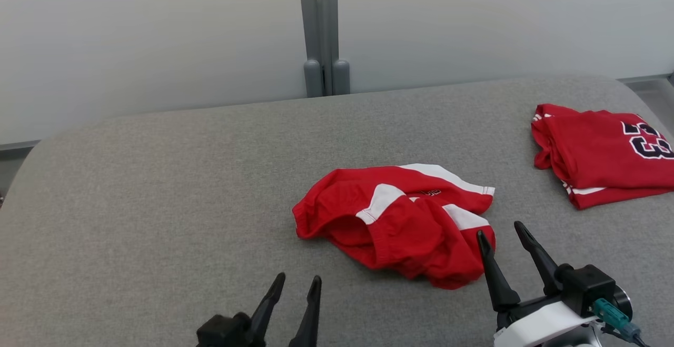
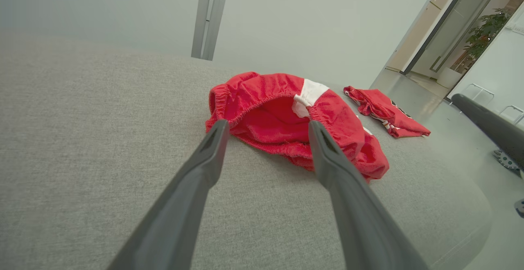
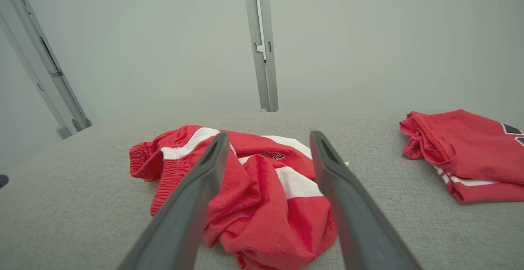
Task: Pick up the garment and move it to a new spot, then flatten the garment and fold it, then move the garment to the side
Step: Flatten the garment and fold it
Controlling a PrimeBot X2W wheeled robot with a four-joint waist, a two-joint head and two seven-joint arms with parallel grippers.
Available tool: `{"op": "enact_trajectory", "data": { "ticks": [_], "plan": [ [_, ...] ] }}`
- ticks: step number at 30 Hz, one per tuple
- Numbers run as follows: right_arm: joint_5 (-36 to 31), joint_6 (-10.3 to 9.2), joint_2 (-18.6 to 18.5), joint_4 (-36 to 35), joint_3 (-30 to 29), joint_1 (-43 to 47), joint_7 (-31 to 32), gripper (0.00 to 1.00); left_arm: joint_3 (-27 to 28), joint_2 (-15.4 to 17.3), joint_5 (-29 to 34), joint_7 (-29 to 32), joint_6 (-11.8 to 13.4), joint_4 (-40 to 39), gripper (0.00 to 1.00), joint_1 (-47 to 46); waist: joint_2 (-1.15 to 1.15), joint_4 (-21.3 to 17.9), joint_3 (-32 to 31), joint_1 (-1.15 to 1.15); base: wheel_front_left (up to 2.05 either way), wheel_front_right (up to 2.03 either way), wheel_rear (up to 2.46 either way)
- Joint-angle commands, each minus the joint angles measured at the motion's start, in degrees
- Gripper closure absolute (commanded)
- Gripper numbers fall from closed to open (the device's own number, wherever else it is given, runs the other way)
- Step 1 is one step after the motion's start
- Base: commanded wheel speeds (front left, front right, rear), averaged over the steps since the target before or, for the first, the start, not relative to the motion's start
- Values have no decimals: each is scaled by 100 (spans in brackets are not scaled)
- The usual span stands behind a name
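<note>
The garment (image 1: 400, 220) is a crumpled pair of red shorts with white stripes, lying mid-table on the grey cloth surface (image 1: 158, 205). In the left wrist view the garment (image 2: 282, 118) shows its elastic waistband gaping toward me; in the right wrist view the garment (image 3: 254, 188) lies bunched just ahead. My left gripper (image 1: 299, 279) hovers open near the front edge, a little short of the shorts' left side. My right gripper (image 1: 500, 228) is open too, beside the shorts' lower right corner, with nothing held. Both pairs of fingers (image 2: 213, 147) (image 3: 213, 159) stand apart.
A folded red jersey (image 1: 600, 152) with a dark number lies at the table's far right, also visible as the jersey (image 3: 462, 155) and jersey (image 2: 385, 110). A grey post (image 1: 324, 31) stands behind the table's far edge against a pale wall.
</note>
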Motion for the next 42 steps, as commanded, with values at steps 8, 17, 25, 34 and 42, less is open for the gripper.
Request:
{"op": "enact_trajectory", "data": {
  "ticks": [8,17,25,34,42],
  "plan": [
    [-62,-10,-99,-35,47,-192,-13,0,-804,23,-1512,239,-70,837,0,-1290,0,-462,478,0,0,0,0],
    [-18,-10,-92,-93,-1,-436,-13,0,-1202,24,-3350,915,-52,980,0,-2115,0,-743,938,0,0,0,0],
    [-21,-10,-23,-101,7,-508,-12,0,-1200,23,-3350,740,72,1381,0,-2535,0,-913,1062,0,0,0,0],
    [-32,-10,-3,-88,-21,-481,-12,0,-1093,26,-3370,395,64,1626,50,-2601,0,-935,1057,0,0,0,0],
    [-28,-10,-12,-102,-41,-543,-13,0,-1176,25,-3436,372,-38,1726,100,-2667,0,-856,1117,0,0,0,0]
  ]
}}
